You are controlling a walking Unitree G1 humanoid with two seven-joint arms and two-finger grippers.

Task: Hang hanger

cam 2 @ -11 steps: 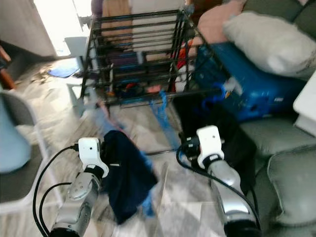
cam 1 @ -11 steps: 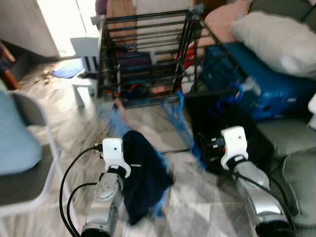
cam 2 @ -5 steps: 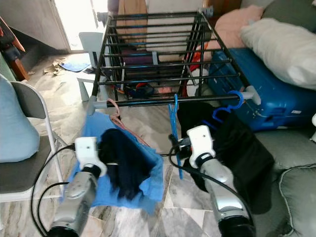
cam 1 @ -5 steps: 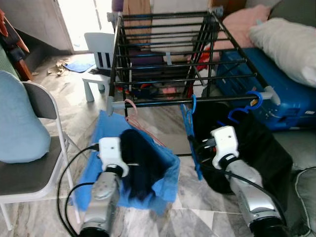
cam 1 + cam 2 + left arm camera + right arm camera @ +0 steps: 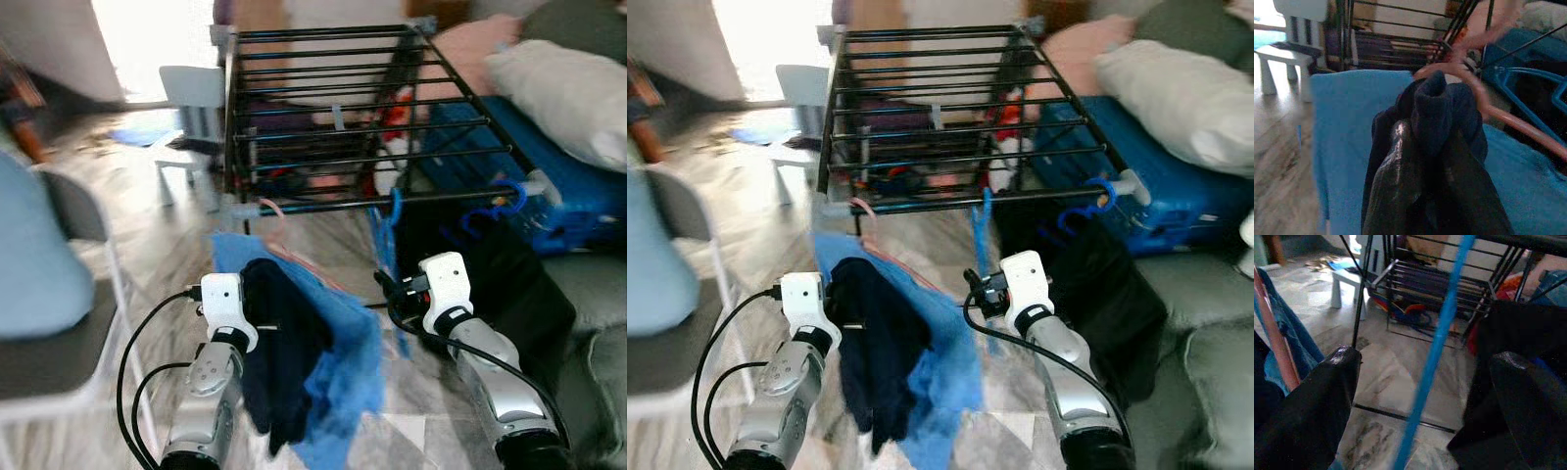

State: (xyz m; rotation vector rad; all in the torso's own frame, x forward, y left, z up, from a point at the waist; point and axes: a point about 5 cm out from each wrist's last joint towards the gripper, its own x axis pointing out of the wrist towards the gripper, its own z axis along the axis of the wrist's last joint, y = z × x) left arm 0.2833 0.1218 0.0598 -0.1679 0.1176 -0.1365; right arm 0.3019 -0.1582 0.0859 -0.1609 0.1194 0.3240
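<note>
My left gripper (image 5: 266, 299) is shut on a bunched dark navy garment (image 5: 1432, 112) that hangs over a pink hanger (image 5: 1484, 103). A blue cloth (image 5: 343, 343) hangs on the same hanger beneath it. The pink hook (image 5: 271, 208) is just below the front rail of the black drying rack (image 5: 333, 108). A blue hanger (image 5: 392, 220) hangs from that rail. My right gripper (image 5: 1425, 357) is open, and the blue hanger's arm (image 5: 1437, 347) passes between its fingers. A second blue hanger (image 5: 495, 201) carries a black garment (image 5: 500, 284).
A grey folding chair (image 5: 59, 284) with a blue cushion stands at the left. A white plastic stool (image 5: 191, 93) is to the left of the rack. On the right are a blue suitcase (image 5: 558, 196), a white pillow (image 5: 568, 88) and grey sofa cushions (image 5: 593, 304).
The picture has shifted and blurred, so the camera moved. The blue cloth and the dark garment have swung to the right under my left gripper. My right gripper stays by the blue hanger.
</note>
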